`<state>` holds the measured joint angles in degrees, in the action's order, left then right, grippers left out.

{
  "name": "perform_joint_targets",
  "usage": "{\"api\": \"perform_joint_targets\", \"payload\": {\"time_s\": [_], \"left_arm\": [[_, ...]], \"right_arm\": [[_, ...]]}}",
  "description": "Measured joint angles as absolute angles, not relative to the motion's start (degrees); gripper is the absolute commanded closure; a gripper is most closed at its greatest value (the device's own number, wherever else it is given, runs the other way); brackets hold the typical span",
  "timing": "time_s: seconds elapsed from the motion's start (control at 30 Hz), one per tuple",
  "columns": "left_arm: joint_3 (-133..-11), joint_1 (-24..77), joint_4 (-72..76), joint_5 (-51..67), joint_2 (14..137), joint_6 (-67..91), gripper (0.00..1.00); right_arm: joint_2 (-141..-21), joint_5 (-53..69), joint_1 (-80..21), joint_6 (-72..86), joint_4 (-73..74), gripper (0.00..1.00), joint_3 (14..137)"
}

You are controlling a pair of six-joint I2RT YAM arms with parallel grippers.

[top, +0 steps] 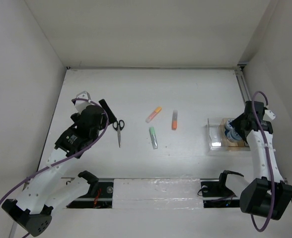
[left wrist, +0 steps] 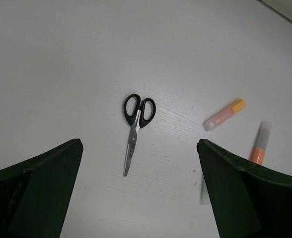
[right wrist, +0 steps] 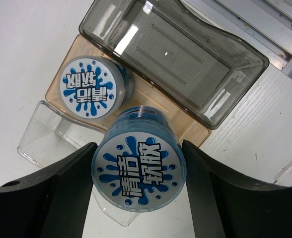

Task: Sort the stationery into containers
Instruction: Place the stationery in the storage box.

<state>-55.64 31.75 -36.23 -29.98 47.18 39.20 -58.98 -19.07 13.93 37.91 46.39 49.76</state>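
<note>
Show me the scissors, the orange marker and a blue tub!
scissors (left wrist: 132, 141), left wrist view, blades.
orange marker (top: 174, 120), top view, barrel.
blue tub (right wrist: 138, 173), right wrist view, printed lid.

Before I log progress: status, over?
Left gripper open, facing scissors. Right gripper shut on blue-and-white cylinder; other cylinder in brown box. Three markers loose; nothing blocking.

One scissors (top: 118, 130), three markers (top: 153, 114) (top: 174, 120) (top: 153, 138), two cylinders (right wrist: 89, 87) (right wrist: 138, 171), three boxes (right wrist: 41, 144) (right wrist: 156, 106) (right wrist: 185, 59).

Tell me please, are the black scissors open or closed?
Closed. In the left wrist view the scissors show both blades together as one narrow strip, handle loops touching.
</note>
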Motion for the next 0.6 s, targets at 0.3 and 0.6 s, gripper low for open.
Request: {"api": "perform_joint_targets", "payload": {"time_s": [0.3, 0.6], "left_arm": [[-55.64, 31.75, -36.23, -29.98, 47.16, 38.96, 0.0], [-55.64, 31.75, -36.23, -29.98, 47.16, 38.96, 0.0]], "right_arm": [[-62.74, -19.75, 14.31, 38.41, 46.61, 1.0, 49.76], [-63.55, -19.77, 14.31, 38.35, 46.54, 0.57, 49.76]]}}
